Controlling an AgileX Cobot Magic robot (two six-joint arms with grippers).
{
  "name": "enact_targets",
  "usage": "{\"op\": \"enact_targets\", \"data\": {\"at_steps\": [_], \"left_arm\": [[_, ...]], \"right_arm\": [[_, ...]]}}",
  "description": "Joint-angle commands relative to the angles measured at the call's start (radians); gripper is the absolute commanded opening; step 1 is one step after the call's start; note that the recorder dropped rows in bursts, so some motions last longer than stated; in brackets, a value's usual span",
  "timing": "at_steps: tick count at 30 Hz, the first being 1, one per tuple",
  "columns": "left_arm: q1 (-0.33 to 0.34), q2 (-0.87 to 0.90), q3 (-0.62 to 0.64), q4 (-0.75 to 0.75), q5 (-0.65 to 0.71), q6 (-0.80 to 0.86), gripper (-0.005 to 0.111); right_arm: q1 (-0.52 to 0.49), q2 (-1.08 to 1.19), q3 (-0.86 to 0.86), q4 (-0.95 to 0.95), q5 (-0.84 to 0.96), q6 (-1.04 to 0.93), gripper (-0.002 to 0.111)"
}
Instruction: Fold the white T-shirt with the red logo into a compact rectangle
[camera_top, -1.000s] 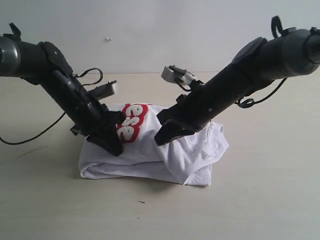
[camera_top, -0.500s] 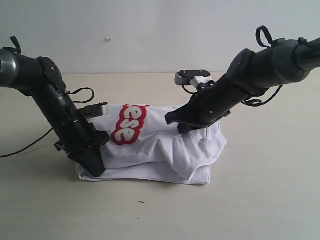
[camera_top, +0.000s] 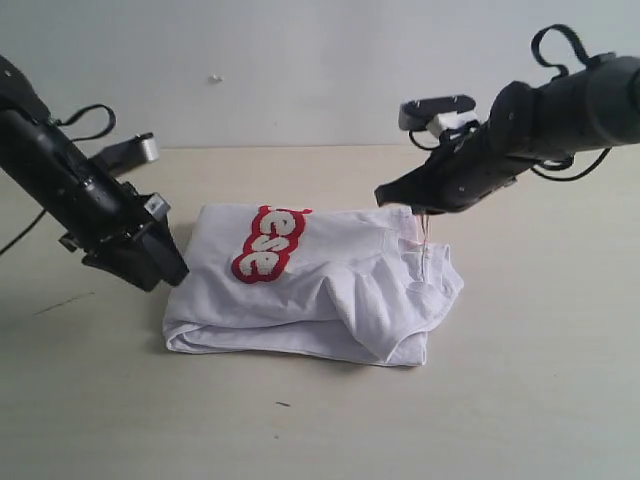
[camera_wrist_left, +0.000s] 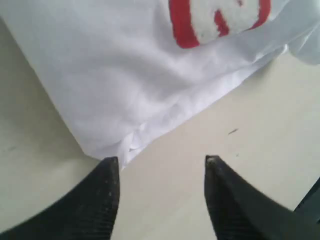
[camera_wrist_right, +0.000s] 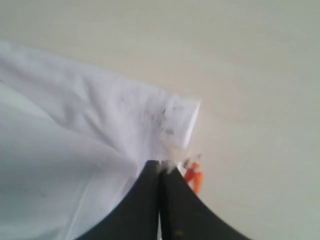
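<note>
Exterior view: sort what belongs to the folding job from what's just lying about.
Job: T-shirt; logo; left hand, open; right hand, shut on the T-shirt's edge.
Lying about: speck on the table; mark on the wall.

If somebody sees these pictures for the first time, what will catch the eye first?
The red logo on the white T-shirt, which lies folded into a bundle in the middle, stands out most. Next, the left gripper hangs open beside the shirt's corner. The right gripper is shut at the shirt's edge, by a small orange tag.
</note>
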Motion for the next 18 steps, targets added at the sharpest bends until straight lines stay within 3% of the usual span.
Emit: {"op": "enact_targets", "data": {"at_steps": [1,7,13,18], "left_arm": [[0.041,-0.08,0.0,-0.019,0.0,-0.007,0.05],[0.045,-0.166,0.0,-0.008,0.0,-0.027,0.0],[0.046,-0.322,0.05,0.07,0.0,-0.066,0.0],[0.048,-0.504,0.165,0.164,-0.176,-0.144,0.0]], "right_arm": [[0.003,-0.101,-0.003,-0.008,0.014,0.007,0.0],[0.005,-0.192,0.004,-0.01,0.17,-0.07,0.0],[0.005,-0.335,0.008,-0.024,0.158,-0.068,0.0],[0.005,-0.438,0.022,-0.052,0.178,-0.042,0.0]]}}
